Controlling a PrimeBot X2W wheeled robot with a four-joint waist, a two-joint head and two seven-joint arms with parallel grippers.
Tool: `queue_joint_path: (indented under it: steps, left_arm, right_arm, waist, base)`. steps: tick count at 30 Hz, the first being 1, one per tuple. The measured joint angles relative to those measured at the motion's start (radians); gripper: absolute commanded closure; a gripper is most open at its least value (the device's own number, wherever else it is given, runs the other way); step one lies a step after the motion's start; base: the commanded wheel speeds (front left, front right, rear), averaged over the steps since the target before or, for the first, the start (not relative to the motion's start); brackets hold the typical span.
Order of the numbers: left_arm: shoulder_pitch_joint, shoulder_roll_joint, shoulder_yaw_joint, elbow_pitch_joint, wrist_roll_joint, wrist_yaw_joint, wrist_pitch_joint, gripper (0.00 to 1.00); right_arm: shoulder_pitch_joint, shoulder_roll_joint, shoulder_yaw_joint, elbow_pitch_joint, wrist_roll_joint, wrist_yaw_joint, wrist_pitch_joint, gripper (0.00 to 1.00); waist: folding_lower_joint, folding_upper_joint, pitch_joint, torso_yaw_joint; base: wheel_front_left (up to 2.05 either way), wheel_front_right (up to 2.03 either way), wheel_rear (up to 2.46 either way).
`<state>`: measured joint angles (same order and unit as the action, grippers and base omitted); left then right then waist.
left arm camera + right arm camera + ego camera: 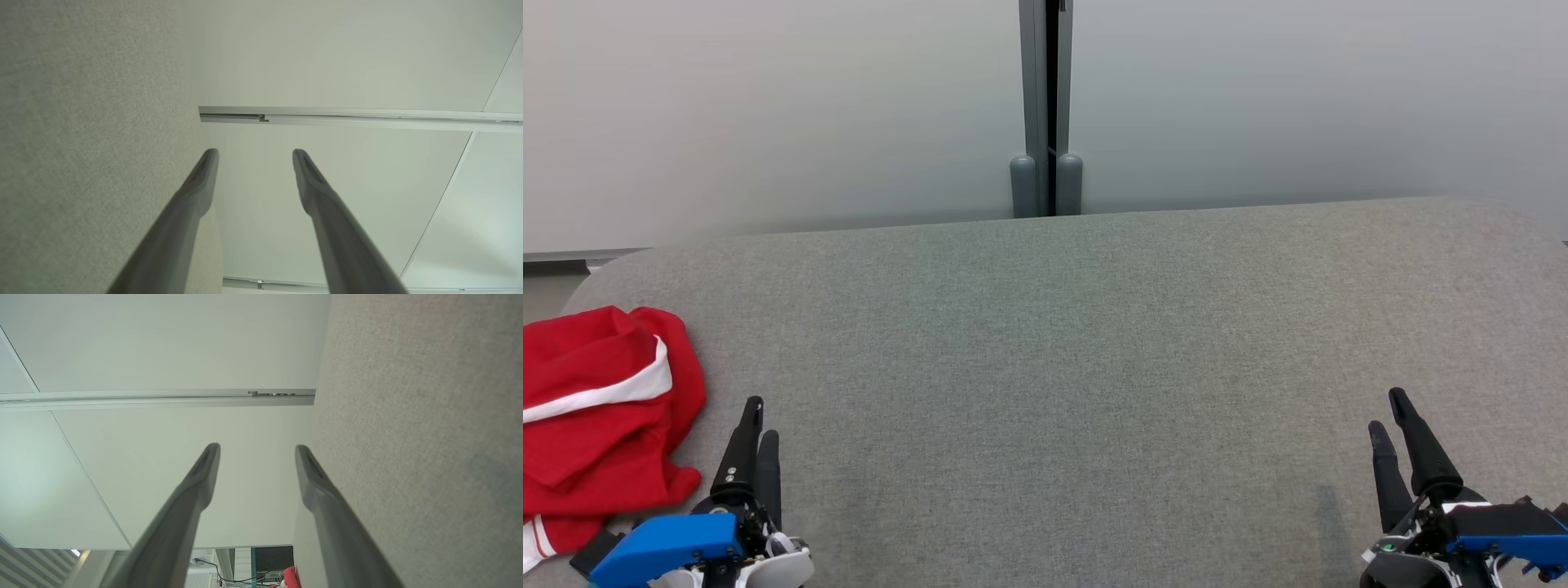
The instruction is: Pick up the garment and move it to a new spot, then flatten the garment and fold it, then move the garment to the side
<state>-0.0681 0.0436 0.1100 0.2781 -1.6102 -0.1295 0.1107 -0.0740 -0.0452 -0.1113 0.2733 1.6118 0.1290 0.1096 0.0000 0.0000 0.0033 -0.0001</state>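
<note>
The crumpled red garment [605, 400] lies just left of the left gripper [761, 418], and its far side is cut off by the picture's edge. That gripper and the right gripper [1386, 410] both have parted, empty fingers over the grey table [1094, 327].

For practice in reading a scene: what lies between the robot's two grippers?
In the head view, only bare grey surface lies between the left gripper and the right gripper; the red garment sits beyond the left one.
</note>
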Motion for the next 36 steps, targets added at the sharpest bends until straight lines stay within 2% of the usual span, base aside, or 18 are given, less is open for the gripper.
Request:
queue_joint_path:
  steps: [8,14,36]
  left_arm:
    - [-0.009,0.000,-0.038,-0.017,0.011,0.000,-0.035,0.00]
    - [-0.023,0.018,-0.081,-0.037,0.057,0.000,-0.070,0.00]
    - [-0.039,0.058,-0.152,-0.067,0.482,0.000,-0.157,0.00]
  right_arm:
    - [0.001,-0.003,0.018,-0.017,-0.027,0.000,-0.039,0.00]
    - [0.000,-0.013,0.026,-0.025,-0.103,0.000,-0.068,0.00]
    - [-0.003,-0.032,0.040,-0.103,-0.636,0.000,-0.156,0.00]
  waist:
    - [0.0001,0.0000,0.002,0.000]
    - [0.0000,0.0000,0.002,-0.001]
    - [0.0000,0.0000,0.002,-0.004]
  base:
    - [0.00,0.00,0.00]
    - [0.00,0.00,0.00]
    - [0.00,0.00,0.00]
